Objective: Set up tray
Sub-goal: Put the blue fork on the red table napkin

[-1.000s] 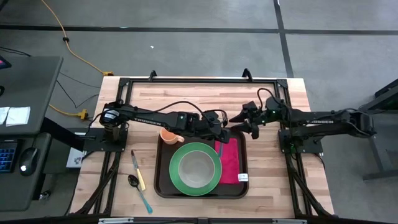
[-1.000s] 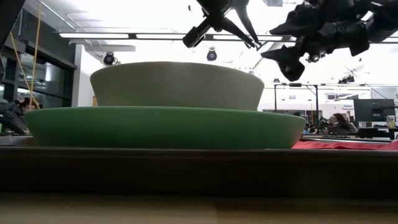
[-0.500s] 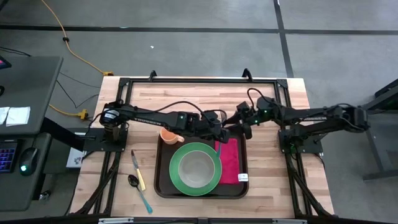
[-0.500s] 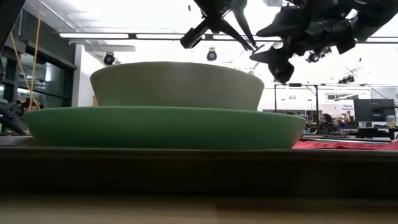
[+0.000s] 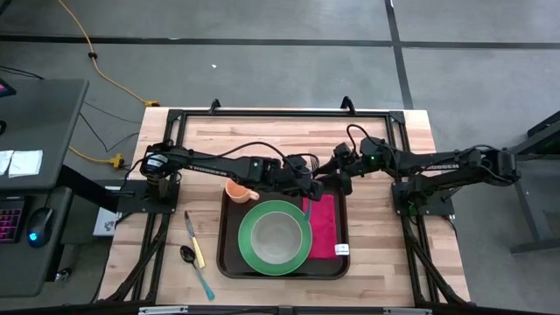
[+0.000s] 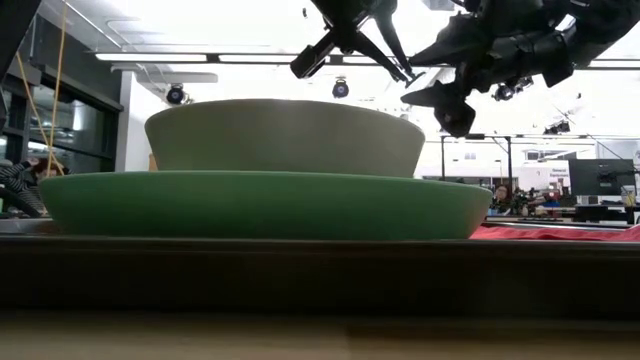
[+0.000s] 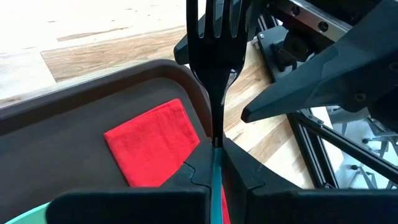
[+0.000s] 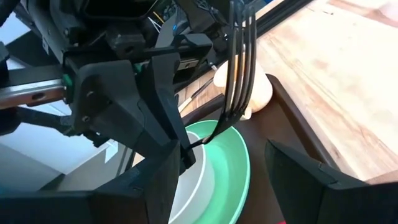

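Black plastic, four tines, slim teal-edged handle: the fork [image 7: 214, 68] is pinched between the left gripper [image 7: 214, 163]'s fingers, clenched on its handle with the tines pointing away from the wrist. Seen from above, that gripper hangs over the far right part of the tray, at the far edge of the red napkin [image 5: 322, 225]. The right gripper [image 8: 227, 158] faces it with its jaws spread wide and nothing in them, and the fork's tines stand in the gap between its two fingers [image 8: 152, 93] without touching either, as far as the wrist view tells.

What has changed over the last second is on the right side: the right gripper has shifted only slightly, already just beside the left one, while the left arm has held its place and its grip. That reads as a handover being lined up (fork passing from left to right), though the right jaws have not yet closed.

The tray [image 5: 229, 259], dark brown with a raised rim, lies at the near middle of the wooden table [image 5: 376, 262]. It carries a green plate [image 5: 248, 243] with a pale bowl [image 5: 276, 234] on it, the napkin to the right, and an orange cup [image 5: 237, 191] at its far left corner. A knife [image 5: 193, 239] and a spoon [image 5: 196, 268] lie on the table left of it, not yet placed.
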